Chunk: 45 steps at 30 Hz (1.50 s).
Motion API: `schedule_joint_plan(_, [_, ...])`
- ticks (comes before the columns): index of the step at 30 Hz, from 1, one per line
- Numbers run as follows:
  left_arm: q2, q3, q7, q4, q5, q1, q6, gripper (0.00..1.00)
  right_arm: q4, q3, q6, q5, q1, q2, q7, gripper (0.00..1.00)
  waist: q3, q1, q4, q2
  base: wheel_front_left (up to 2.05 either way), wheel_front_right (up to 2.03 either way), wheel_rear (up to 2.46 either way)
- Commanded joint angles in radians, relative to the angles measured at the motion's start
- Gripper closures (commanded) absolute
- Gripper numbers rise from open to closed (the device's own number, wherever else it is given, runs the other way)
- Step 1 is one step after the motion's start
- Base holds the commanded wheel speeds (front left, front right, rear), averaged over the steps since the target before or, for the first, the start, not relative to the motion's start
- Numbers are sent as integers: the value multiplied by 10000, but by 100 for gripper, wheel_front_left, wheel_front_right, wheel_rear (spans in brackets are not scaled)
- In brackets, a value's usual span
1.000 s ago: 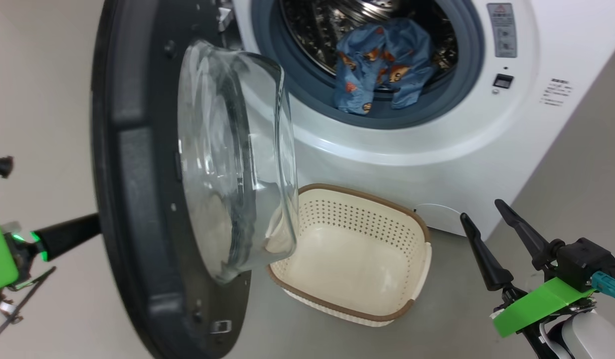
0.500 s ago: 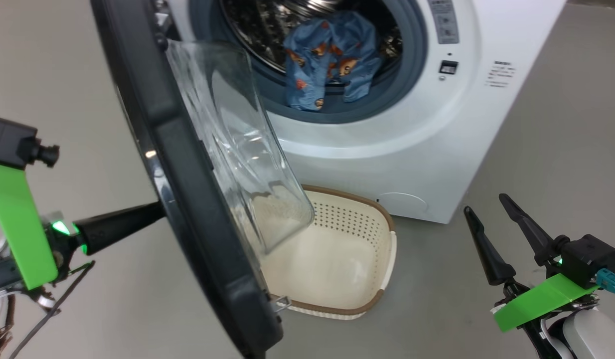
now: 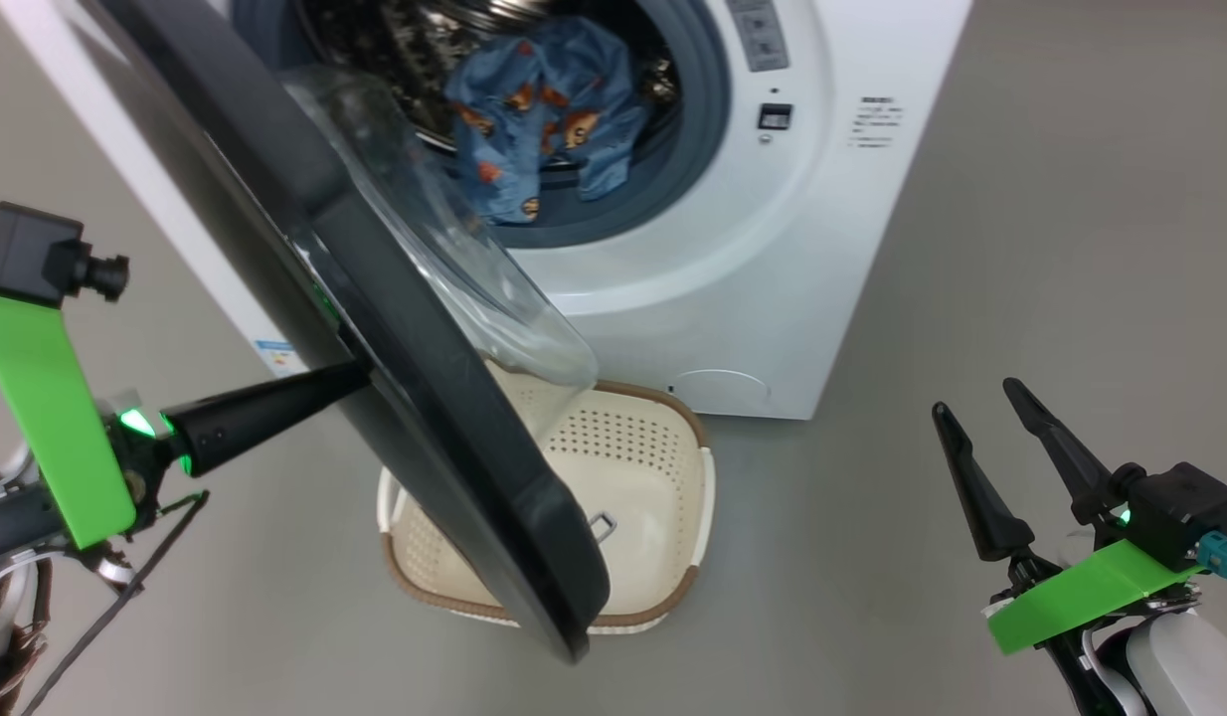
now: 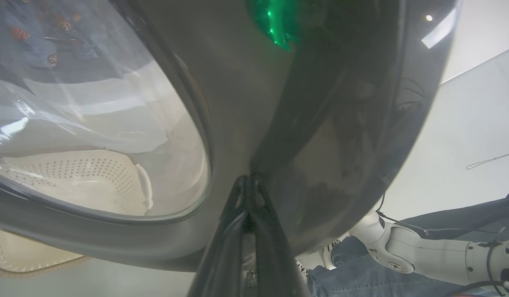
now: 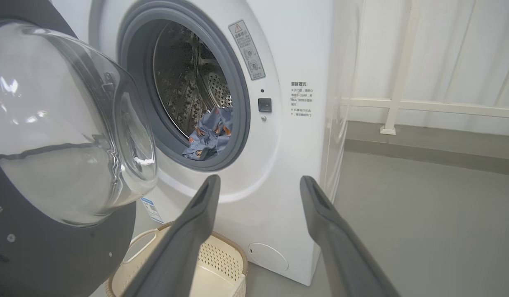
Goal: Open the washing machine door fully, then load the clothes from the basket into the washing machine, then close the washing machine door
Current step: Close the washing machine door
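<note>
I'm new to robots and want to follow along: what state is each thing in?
washing machine door: partly open, over the basket
washing machine: mouth uncovered
blue garment: lying in the machine's mouth
basket: below the door, looks empty where visible
left claw: shut, tips against the door's outer face
right claw: open, holding nothing

Setting: looks like a bare test room. Lone washing machine [image 5: 287, 165] stands on plain grey floor [image 5: 423, 231]; white curtain [image 5: 444, 53] and white rail [image 5: 444, 108] behind.
</note>
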Motion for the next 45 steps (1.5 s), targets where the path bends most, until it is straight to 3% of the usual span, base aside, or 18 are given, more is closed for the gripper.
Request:
schedule_joint_plan(1, [276, 471, -148, -164, 88, -594, -38, 100, -250, 67, 54, 16, -53, -120, -80, 0, 9, -1, -345, 0, 0, 0, 0])
schedule_joint_plan(13, [42, 440, -504, -2, 186, -698, -38, 100, -248, -34, 54, -21, 40, -59, -80, 0, -91, -1, -475, 0, 0, 0, 0])
schedule_joint_plan(23, [224, 959, -1083, -35, 187, 332, -38, 100, -231, 17, 54, -23, 181, 8, -80, 0, -314, -1, -257, 0, 0, 0, 0])
schedule_joint_plan(24, [245, 1030, -1180, -37, 218, 470, -38, 97, -230, 22, 54, -22, 200, 13, -80, 0, -333, -1, -237, 0, 0, 0, 0])
schedule_joint_plan(25, [259, 1096, -1284, -39, 250, 607, -38, 84, -231, 29, 54, -19, 218, 18, -80, 0, -350, -1, -219, 0, 0, 0, 0])
schedule_joint_plan(27, [259, 1233, -1482, -54, 256, 893, -38, 73, -227, 33, 54, -15, 247, 20, -80, 0, -380, -1, -184, 0, 0, 0, 0])
schedule_joint_plan(28, [252, 1319, -1622, -49, 281, 1023, -38, 63, -228, 32, 54, -14, 259, 21, -80, 0, -389, -1, -170, 0, 0, 0, 0])
schedule_joint_plan(30, [236, 1440, -1865, -41, 330, 1310, -38, 56, -227, 32, 54, -13, 283, 24, -80, 0, -421, -1, -142, 0, 0, 0, 0])
schedule_joint_plan(31, [234, 1511, -2027, -17, 395, 1455, -38, 46, -225, 38, 54, -12, 295, 27, -80, 0, -443, -1, -135, 0, 0, 0, 0])
schedule_joint_plan(32, [232, 1559, -2173, 20, 454, 1604, -38, 17, -224, 42, 54, -10, 310, 29, -80, 0, -464, -1, -125, 0, 0, 0, 0])
schedule_joint_plan(33, [233, 1594, -2304, 39, 500, 1751, -38, 3, -225, 45, 54, -8, 324, 31, -80, 0, -483, -1, -118, 0, 0, 0, 0])
schedule_joint_plan(45, [-25, 1748, -4759, 569, 1209, 3185, -38, 0, -205, 50, 54, 7, 468, 102, -80, 0, -671, -1, -95, 0, 0, 0, 0])
